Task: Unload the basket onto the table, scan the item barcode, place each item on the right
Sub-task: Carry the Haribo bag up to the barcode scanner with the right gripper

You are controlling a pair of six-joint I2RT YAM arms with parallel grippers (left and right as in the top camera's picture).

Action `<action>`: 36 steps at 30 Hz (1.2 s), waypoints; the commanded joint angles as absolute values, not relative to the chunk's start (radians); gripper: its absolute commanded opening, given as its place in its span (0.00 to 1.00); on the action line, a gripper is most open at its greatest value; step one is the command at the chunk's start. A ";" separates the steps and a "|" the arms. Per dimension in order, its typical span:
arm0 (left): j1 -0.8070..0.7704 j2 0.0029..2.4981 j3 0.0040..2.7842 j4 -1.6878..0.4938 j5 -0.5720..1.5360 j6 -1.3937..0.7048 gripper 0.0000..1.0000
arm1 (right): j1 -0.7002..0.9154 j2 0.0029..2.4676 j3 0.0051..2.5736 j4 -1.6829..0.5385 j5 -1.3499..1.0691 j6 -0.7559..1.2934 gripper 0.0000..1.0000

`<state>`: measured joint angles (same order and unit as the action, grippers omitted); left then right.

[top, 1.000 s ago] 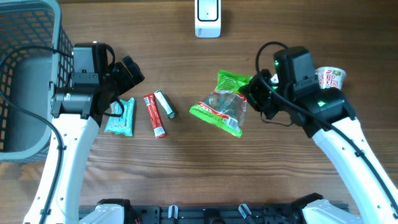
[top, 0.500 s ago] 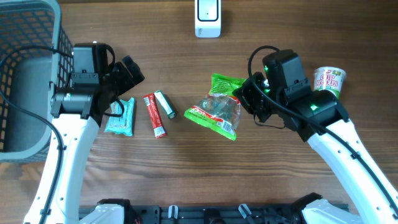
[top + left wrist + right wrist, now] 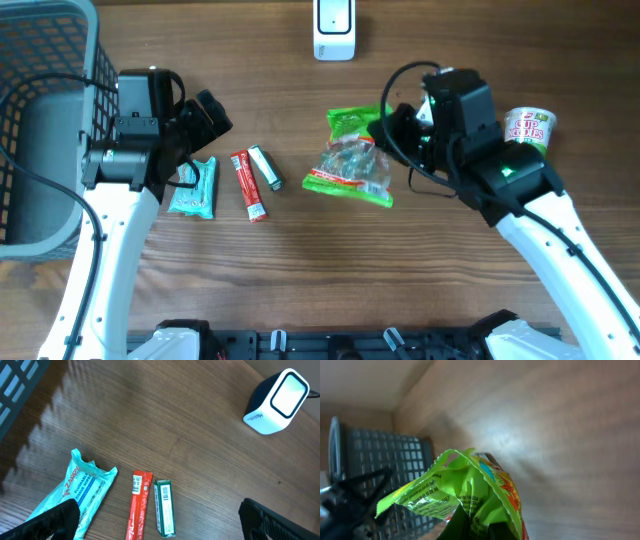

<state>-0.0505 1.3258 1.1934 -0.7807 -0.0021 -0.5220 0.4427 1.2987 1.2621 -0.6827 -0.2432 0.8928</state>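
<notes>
Basket (image 3: 40,120) sits off the outer side of our left gripper (image 3: 212,125), whose jaws stand spread wide and hold nothing. Just under and beside that gripper lie a blue wipes packet (image 3: 192,188), a red stick (image 3: 250,185) and a small green pack (image 3: 266,167), none of them gripped. Further right, the white scanner (image 3: 334,28) stands ahead and a little left of our right gripper (image 3: 392,135), well apart from it. That gripper is clamped tight on the green bag (image 3: 350,160), which hangs off its left side. A noodle cup (image 3: 530,125) stands beyond its right side. We judge the pick-up done; bringing the bag's barcode to face the scanner is what remains.
</notes>
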 commanded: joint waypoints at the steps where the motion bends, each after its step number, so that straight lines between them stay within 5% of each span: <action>1: -0.048 1.322 1.203 -0.778 0.002 -0.532 1.00 | 0.446 1.320 1.432 -0.694 -0.239 0.660 0.05; 11: -0.048 1.322 1.203 -0.778 0.002 -0.532 1.00 | 0.446 1.632 1.964 -0.906 -0.144 0.377 0.04; 21: -0.048 1.322 1.203 -0.778 0.002 -0.532 1.00 | 0.446 1.845 1.970 -0.453 -0.144 0.140 0.05; 30: -0.048 1.322 1.203 -0.778 0.002 -0.532 1.00 | 0.446 2.111 1.970 -0.073 -0.144 -0.353 0.04; 36: -0.048 1.322 1.203 -0.778 0.002 -0.532 1.00 | 0.446 2.223 1.970 0.204 -0.144 -0.308 0.04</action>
